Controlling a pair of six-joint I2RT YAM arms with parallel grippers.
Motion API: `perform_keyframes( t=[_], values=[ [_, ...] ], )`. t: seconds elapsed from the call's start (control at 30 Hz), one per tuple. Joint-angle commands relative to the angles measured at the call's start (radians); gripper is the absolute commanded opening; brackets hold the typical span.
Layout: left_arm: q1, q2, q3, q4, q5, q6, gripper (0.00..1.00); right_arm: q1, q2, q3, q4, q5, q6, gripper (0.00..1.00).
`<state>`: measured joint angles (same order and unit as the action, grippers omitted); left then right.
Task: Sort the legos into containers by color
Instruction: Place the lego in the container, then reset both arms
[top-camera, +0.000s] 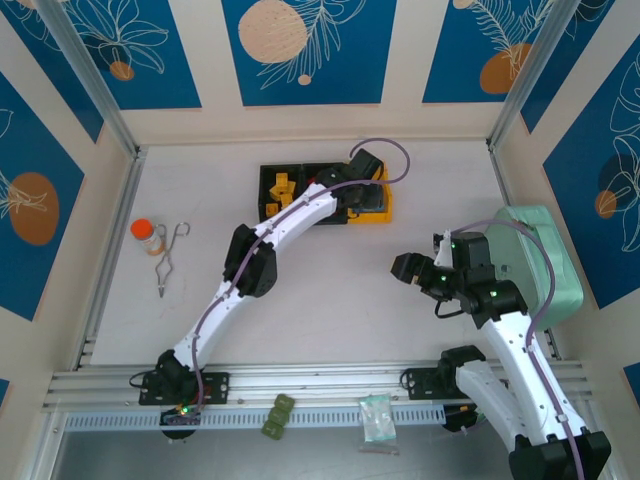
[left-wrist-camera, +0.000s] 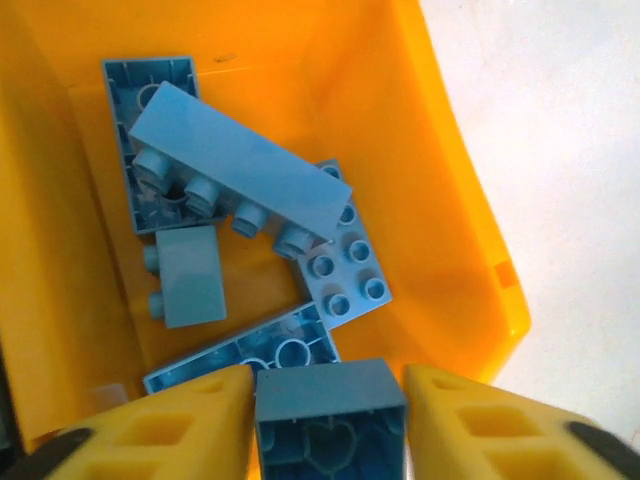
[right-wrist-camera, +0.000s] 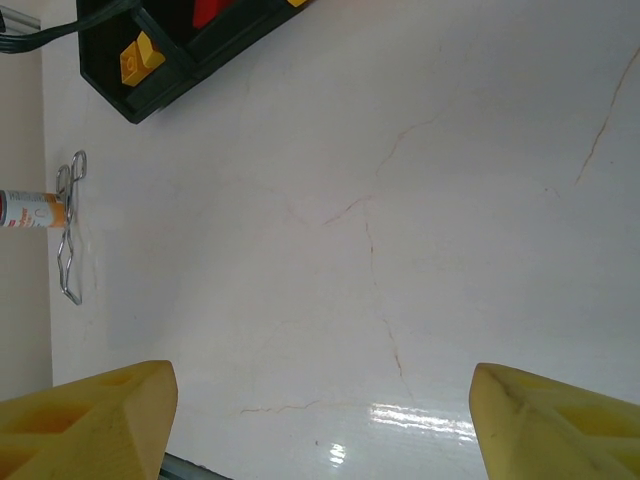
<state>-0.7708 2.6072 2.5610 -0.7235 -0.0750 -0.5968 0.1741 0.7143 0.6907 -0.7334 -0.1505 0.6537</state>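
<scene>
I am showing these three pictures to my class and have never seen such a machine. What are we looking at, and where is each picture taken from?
These are two robot arms bolted to a table. The wide picture looks down from above; the other two come from a camera on each wrist, so the yellow prongs at the bottom are that hand's fingers. The left hand grips a light blue brick over the yellow bin, where more blue bricks lie. The right hand hangs open and empty above the table. Also there: a black bin holding yellow bricks, a bottle, a wire tool and a mint-green case.
</scene>
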Motion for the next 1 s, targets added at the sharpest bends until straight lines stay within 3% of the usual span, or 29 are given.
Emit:
perform_keyframes(
  t=[0.0,0.17,0.27,0.63,0.97],
  values=[
    [0.008,-0.003,0.038,0.005,0.014,0.01,0.54,-0.006,-0.006,-0.017,-0.004,-0.042,-0.019,0.77],
    [0.005,-0.075,0.019,-0.028,0.016,0.031,0.55,-0.006,-0.004,-0.016,0.0,-0.049,-0.019,0.77],
    [0.002,-0.166,-0.075,-0.014,0.04,0.038,0.55,-0.007,-0.004,-0.014,-0.004,-0.043,-0.02,0.77],
    [0.006,-0.646,-0.764,0.172,0.063,0.106,0.62,0.019,0.015,-0.014,0.051,-0.082,-0.016,0.79],
    [0.077,-1.052,-1.291,0.259,0.033,0.114,0.73,0.186,0.131,0.031,0.2,0.011,-0.034,0.83]
  ],
)
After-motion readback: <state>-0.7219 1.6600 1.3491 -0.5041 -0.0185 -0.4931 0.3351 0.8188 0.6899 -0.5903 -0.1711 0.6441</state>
